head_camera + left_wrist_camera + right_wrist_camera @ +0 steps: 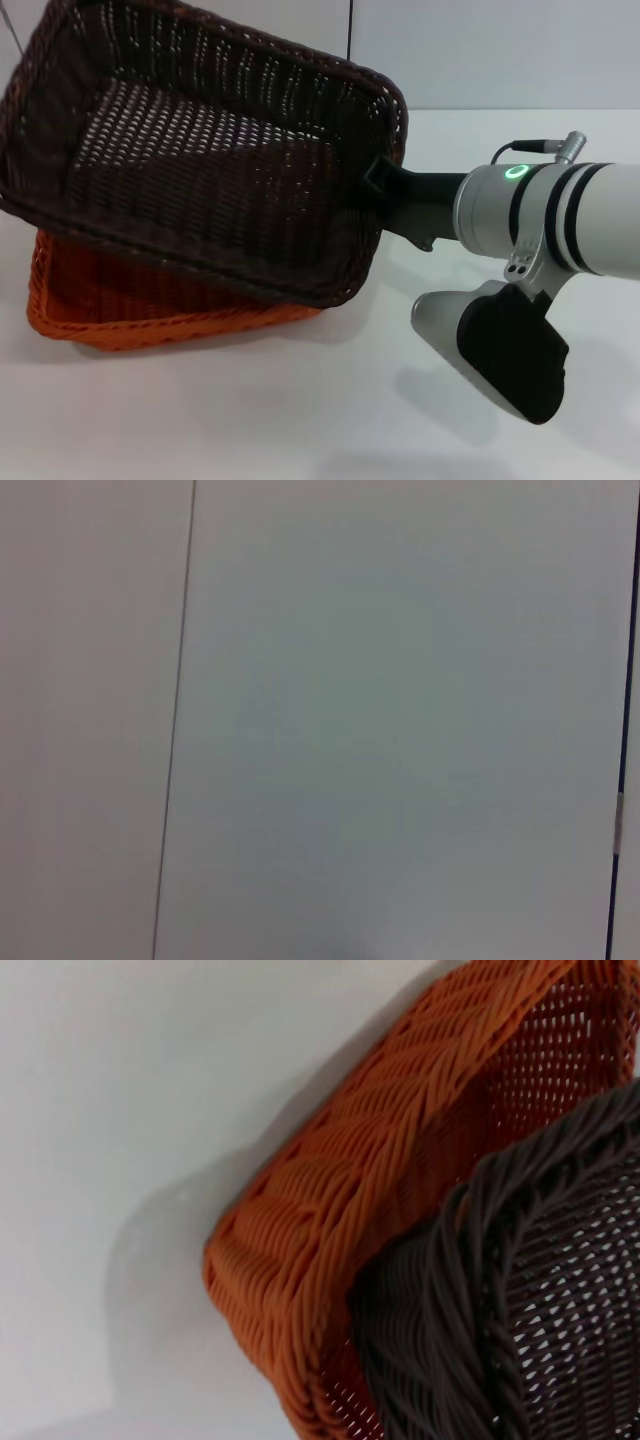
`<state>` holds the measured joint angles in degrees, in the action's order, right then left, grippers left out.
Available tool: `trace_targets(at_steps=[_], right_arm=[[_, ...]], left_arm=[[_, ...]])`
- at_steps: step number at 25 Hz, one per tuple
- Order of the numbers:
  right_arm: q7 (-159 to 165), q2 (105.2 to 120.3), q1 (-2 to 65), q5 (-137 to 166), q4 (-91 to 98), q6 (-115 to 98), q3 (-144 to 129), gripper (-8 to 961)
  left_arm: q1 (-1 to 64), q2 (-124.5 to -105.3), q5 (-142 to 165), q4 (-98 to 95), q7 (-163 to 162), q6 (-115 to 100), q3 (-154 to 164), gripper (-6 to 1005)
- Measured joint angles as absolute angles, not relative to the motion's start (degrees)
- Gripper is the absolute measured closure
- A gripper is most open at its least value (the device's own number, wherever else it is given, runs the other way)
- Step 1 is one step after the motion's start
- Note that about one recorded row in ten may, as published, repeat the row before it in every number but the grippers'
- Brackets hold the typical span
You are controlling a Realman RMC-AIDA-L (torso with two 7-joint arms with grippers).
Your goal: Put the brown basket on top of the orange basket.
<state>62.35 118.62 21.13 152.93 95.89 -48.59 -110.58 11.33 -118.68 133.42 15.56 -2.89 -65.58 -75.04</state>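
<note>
The rectangular dark brown, nearly black woven wicker-style basket (200,150) with sloping open-weave sides and a braided rim sits tilted over the rectangular bright orange woven wicker-style basket (150,300), which rests on the white counter (300,420) toward its far left part. In the head view the brown basket covers most of the orange one, so that only the orange basket's near long side and near-left corner show below it. The brown basket is skewed against the orange one rather than squared to it, and its right end stands higher than the orange rim.

The right end effector (385,185) reaches in from the right on its silver and black arm and meets the brown basket at the middle of its right short rim. It seems to be clamped on that rim, though its fingers are mostly hidden by the weave and the black wrist housing, so the grip is likely rather than certain.

The right wrist view shows a brown corner (520,1290) lying inside and above the orange basket's braided corner (340,1230), the two rims close together there.

The left wrist view shows only a pale wall panel (400,720); the left end effector is out of sight.
</note>
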Motion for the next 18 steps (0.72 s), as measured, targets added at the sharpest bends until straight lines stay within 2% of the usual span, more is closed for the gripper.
trace_targets(at_steps=[9, 14, 18], right_arm=[[63.7, 118.56, 19.3, 152.9, 96.8, -49.2, -111.5, 800], [63.7, 118.65, 17.4, 153.2, 97.8, -45.5, -110.5, 635], [63.7, 118.74, 15.5, 153.9, 99.7, -44.6, -109.7, 449]], left_arm=[[11.5, -118.65, 133.4, 15.6, -2.9, -65.5, -75.0, 198], [11.6, -118.65, 133.4, 15.6, -2.9, -65.4, -74.7, 198], [11.6, -118.65, 133.4, 15.6, -2.9, -65.2, -74.7, 198]])
